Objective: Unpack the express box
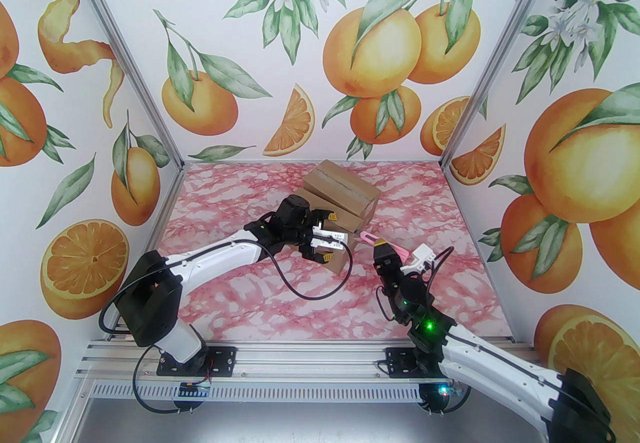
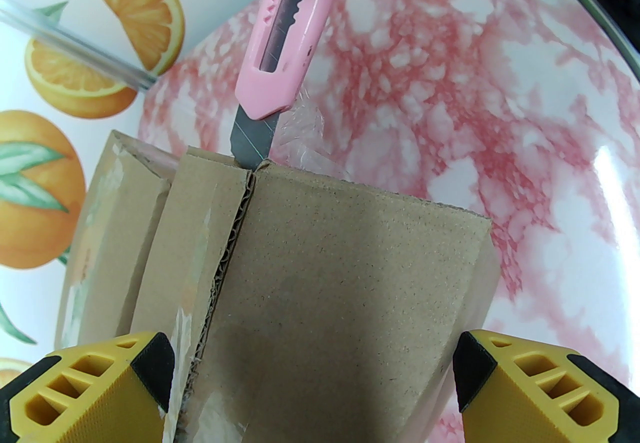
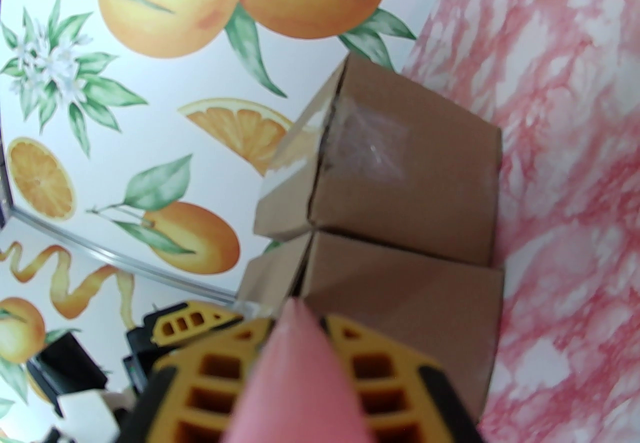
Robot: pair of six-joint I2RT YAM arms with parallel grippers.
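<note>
Left wrist view: the box [image 2: 350, 281] sits near the middle of the tabletop [image 2: 525, 131], a light, stiff corrugated shell that we judge is best braced by its side walls, clear of the taped seam [image 2: 235, 241]. Left jaws are spread wide, flanking its left end; contact we cannot tell. Right jaws pinch the knife [image 2: 290, 46], with its blade [image 2: 252, 141] touching the seam's right end.

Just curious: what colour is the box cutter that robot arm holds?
The box cutter is pink with a grey blade; left wrist view shows it best.
</note>
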